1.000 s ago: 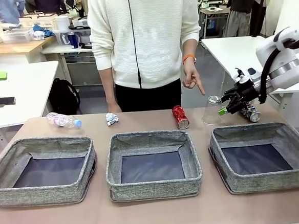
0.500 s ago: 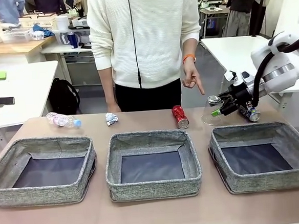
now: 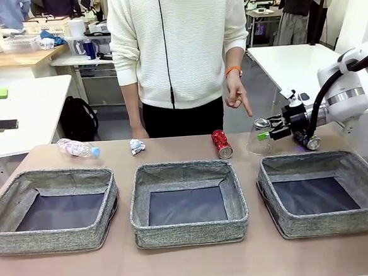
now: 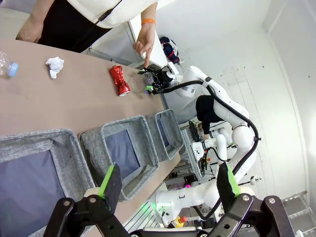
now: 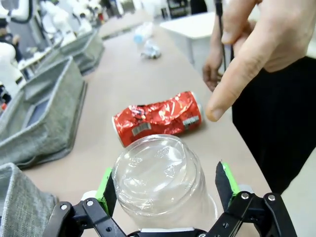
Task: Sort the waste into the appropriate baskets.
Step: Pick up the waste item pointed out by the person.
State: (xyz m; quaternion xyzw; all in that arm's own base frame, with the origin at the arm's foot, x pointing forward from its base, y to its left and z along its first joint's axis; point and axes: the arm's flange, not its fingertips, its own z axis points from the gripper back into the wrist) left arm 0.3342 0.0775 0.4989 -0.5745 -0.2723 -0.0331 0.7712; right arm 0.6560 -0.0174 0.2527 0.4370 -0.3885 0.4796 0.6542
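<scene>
Nothing is sitting in a basket yet, so by the look of it the sorting is only beginning: the left basket point(image 3: 27, 240), the middle basket point(image 3: 191, 233) and the right basket point(image 3: 329, 227) are all showing bare dark bottoms. All five pieces of waste are lying in a row along the far side of the bench point(image 3: 193, 264). The right tool point(image 3: 267, 131) is reaching in low from the side and straddling the clear plastic cup point(image 5: 157, 173), which seems to be standing mouth down just beyond the right basket. In the right wrist view its green pads are flanking the cup with a sliver of space showing on at least one side, so the jaws are standing apart and not yet gripping. The person's hand point(image 3: 237, 98) is pointing a finger down toward the cup. The crushed red can point(image 3: 221, 143) is lying just beside the cup, and the dark blue can point(image 3: 309, 142) is resting under the right arm's wrist. The crumpled paper ball point(image 3: 137, 145) and the clear bottle point(image 3: 77, 148) are waiting farther left, well apart from either arm. The left tool point(image 4: 169, 181) is hanging wide open and empty, high above the baskets. The cup is likely the first piece to go, leaving four more.
</scene>
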